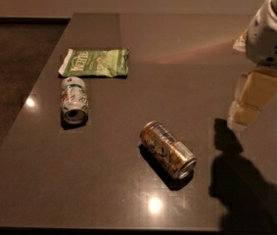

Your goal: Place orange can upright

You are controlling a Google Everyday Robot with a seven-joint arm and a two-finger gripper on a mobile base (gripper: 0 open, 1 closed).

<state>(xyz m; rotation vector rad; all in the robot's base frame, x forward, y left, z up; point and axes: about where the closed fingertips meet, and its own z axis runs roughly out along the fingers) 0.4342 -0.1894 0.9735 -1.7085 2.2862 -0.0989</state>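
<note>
The orange can [168,149] lies on its side on the table [103,190] (silver end facing front-right). The gripper [246,105] hangs over the table's right edge, apart from the can. It is spread wide open.
</note>
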